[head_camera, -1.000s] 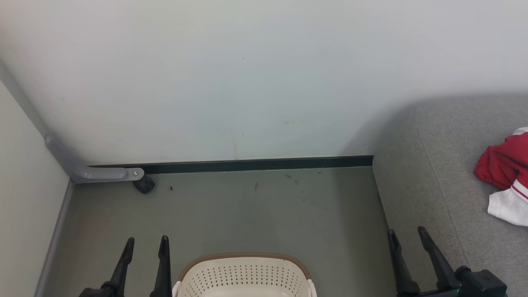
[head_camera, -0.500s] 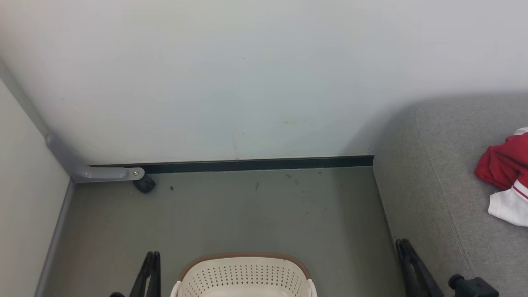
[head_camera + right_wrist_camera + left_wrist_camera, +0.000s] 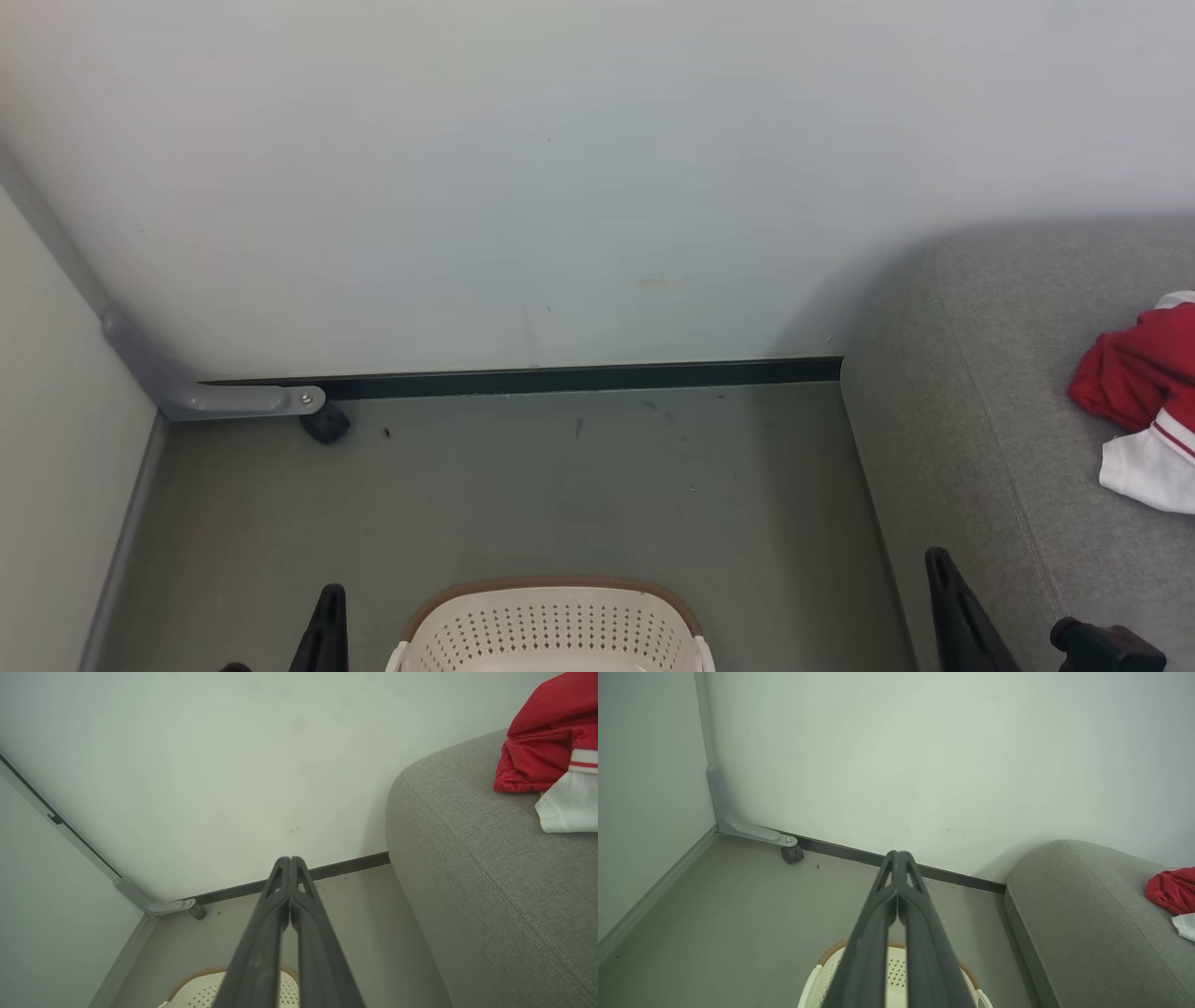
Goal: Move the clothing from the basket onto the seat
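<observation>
Basket (image 3: 551, 627): cream perforated plastic, rounded corners, brown rim, sat on the grey floor (image 3: 523, 485), near centre. Seat (image 3: 980, 420): grey woven fabric, rounded corner, stitched seam, right side. Clothing (image 3: 1134, 387), crumpled soft red plus a white red-striped piece, lay on the seat, far right. Left jaws and right jaws were pressed fully together, gripping nothing, touching nothing. Both pointed forward, flanking the basket.

Left gripper (image 3: 332, 602), lower left of the head view: both dark fingers pressed together along their length, tips pointing up. Right gripper (image 3: 937, 563), lower right: fingers likewise closed tip to tip, leaning leftward.
</observation>
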